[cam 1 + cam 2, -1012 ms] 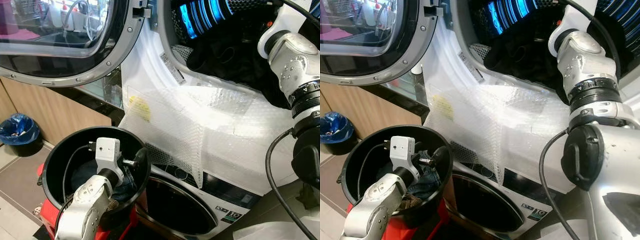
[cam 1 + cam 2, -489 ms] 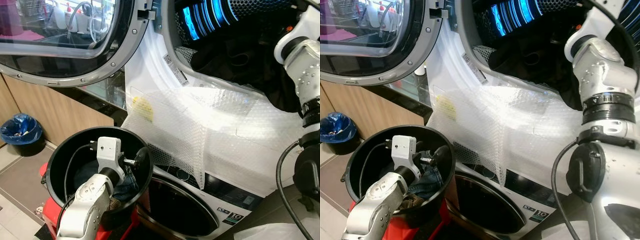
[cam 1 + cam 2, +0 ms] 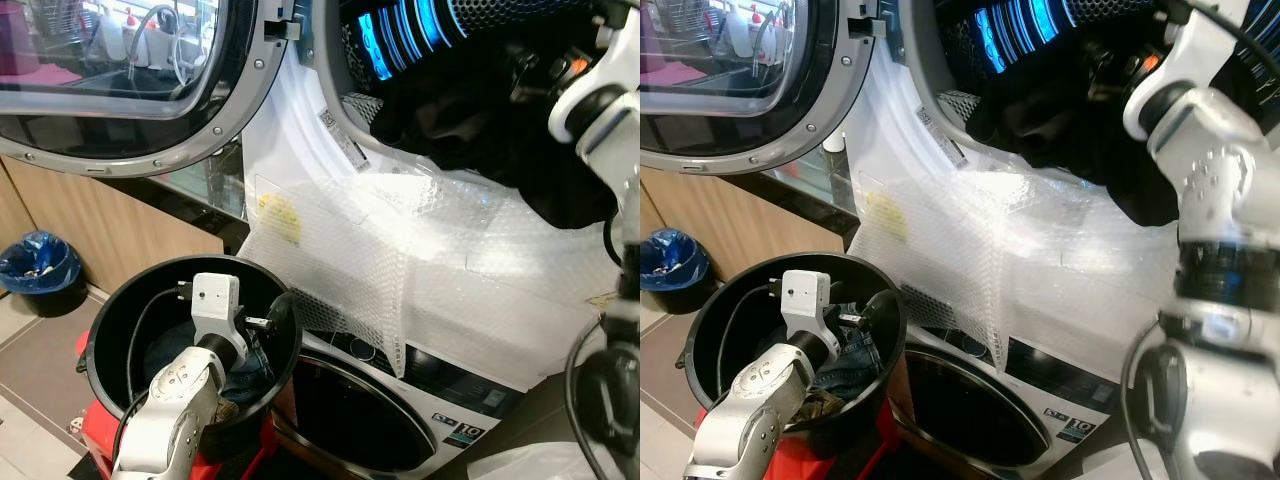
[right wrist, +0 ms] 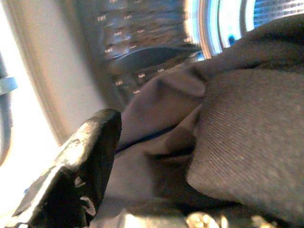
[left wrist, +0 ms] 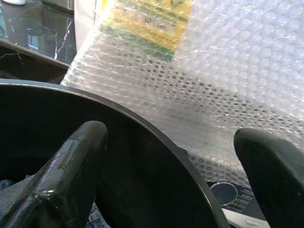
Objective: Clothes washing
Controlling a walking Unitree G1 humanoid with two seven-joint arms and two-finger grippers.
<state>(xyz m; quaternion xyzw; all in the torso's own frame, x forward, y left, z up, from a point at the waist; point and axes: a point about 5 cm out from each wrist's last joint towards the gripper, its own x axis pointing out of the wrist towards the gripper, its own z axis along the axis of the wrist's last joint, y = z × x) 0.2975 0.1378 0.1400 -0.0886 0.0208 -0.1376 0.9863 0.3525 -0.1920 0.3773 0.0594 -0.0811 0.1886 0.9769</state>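
Note:
The upper washer's drum (image 3: 420, 30) stands open, lit blue inside, and a heap of dark clothes (image 3: 470, 120) spills over its lower rim. My right gripper (image 3: 1105, 80) is inside the opening, open among the dark clothes (image 4: 228, 142). One black finger (image 4: 85, 161) shows beside the cloth, and the other is covered by it. At the lower left stands a black bucket (image 3: 110, 300) with blue jeans (image 3: 250, 365) in it. My left gripper (image 5: 168, 137) is open and straddles the bucket's rim, one finger inside and one outside.
Bubble wrap (image 3: 450, 270) hangs down the washer's front below the drum. The round door (image 3: 130, 90) stands swung open to the left. A second, lower machine door (image 3: 360, 410) is right of the bucket. A blue-lined bin (image 3: 35, 265) sits on the floor at the left.
The dark clothes have come further out over the drum's rim. My right arm has shifted sideways. The left arm stays at the bucket.

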